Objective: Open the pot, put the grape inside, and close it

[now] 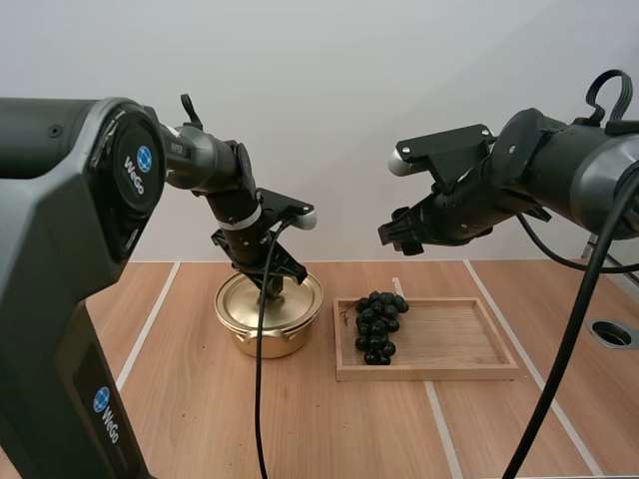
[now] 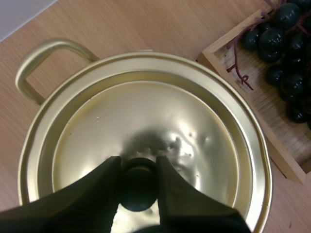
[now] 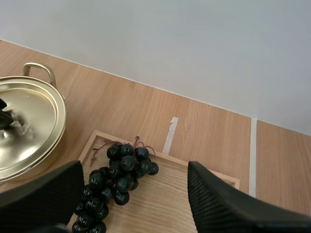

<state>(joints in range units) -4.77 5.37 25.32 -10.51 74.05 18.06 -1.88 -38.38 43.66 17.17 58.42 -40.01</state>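
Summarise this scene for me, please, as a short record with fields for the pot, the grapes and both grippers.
pot: gold, on the table, lid on
left gripper: shut on the black knob at the lid's middle
grapes: dark bunch in the wooden tray, at the end nearer the pot
right gripper: open, in the air above the grapes, holding nothing
task stage: lid not yet lifted
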